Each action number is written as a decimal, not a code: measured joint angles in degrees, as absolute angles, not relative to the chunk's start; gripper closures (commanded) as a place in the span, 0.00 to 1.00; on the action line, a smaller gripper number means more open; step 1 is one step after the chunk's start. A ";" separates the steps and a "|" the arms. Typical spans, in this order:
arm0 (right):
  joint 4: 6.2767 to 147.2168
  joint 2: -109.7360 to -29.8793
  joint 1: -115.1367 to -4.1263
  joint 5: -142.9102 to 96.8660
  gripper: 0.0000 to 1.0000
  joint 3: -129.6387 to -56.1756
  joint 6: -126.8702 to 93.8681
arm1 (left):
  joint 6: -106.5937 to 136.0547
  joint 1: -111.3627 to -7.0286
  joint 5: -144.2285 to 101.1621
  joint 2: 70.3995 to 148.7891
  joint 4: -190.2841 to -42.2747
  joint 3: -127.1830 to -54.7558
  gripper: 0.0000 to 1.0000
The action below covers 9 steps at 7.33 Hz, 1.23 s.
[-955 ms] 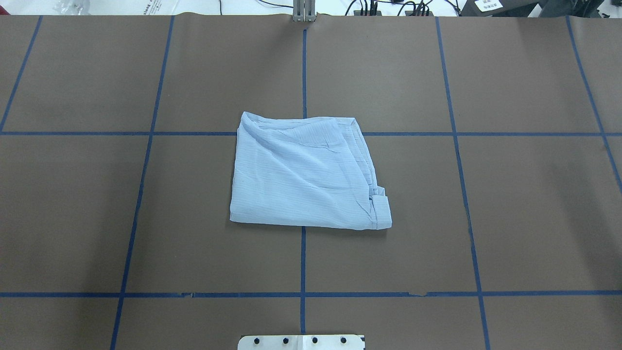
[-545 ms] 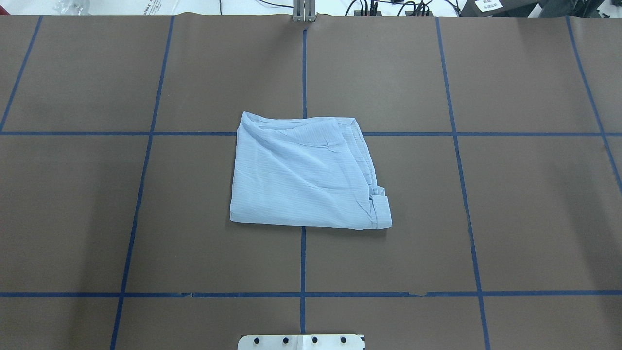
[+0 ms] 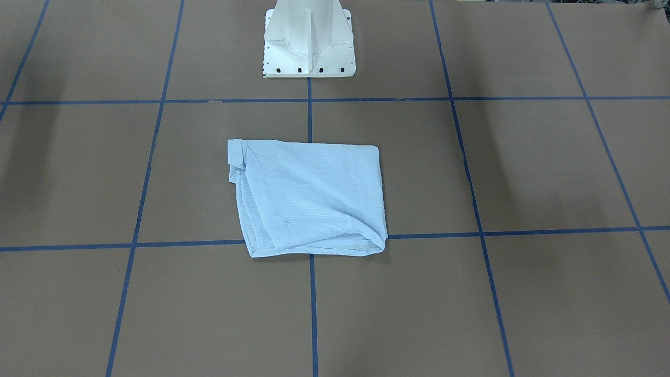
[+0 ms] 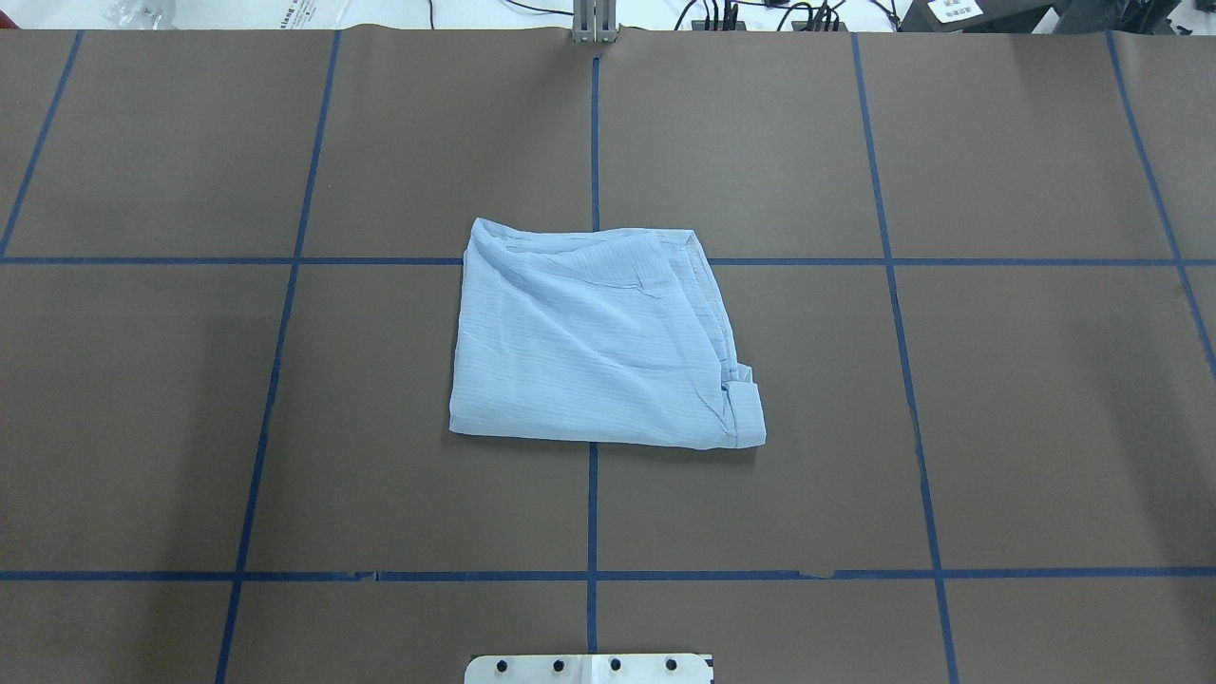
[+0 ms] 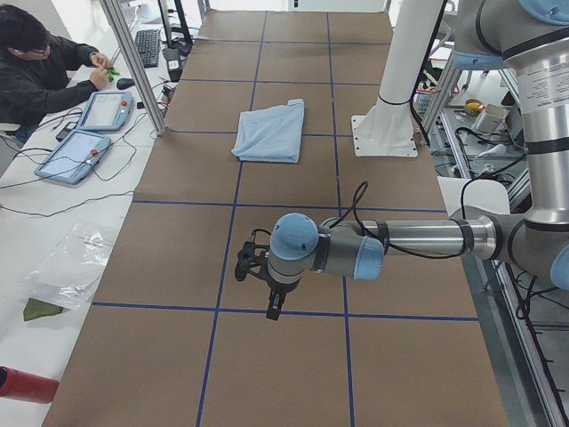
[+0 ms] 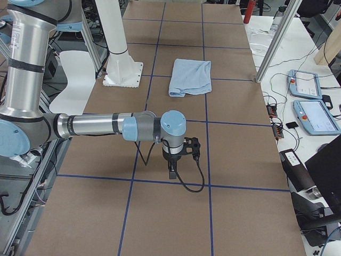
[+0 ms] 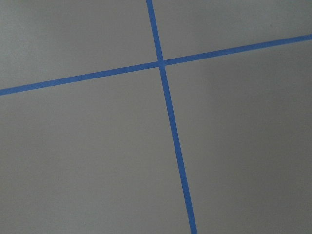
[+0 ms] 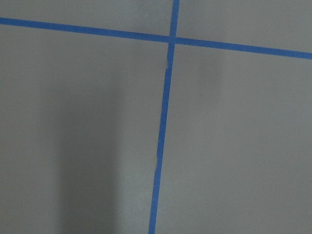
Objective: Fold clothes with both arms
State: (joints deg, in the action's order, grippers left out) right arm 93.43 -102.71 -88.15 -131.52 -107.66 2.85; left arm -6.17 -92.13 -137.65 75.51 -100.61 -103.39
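Note:
The light blue striped shirt lies folded into a rough square in the middle of the brown table, also in the front view and both side views. Neither arm touches it. My left arm reaches out low over the table far from the shirt, and its gripper points down; I cannot tell if it is open or shut. My right gripper hangs the same way at the other end, state unclear. Both wrist views show only brown table and blue tape.
Blue tape lines grid the table. The white pedestal base stands at the robot's edge. An operator sits beside tablets on a side bench. An aluminium post stands at the table's far edge.

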 measured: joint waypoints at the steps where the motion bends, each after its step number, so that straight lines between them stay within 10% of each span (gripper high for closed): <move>1: 93.43 -102.72 -88.15 -131.55 0.00 -107.62 2.82 | -6.03 -91.50 -136.89 75.80 -100.57 -103.53 0.00; 9: 93.28 -102.56 -88.15 -132.68 0.00 -107.21 3.65 | -6.59 -89.51 -135.49 76.59 -101.38 -100.80 0.00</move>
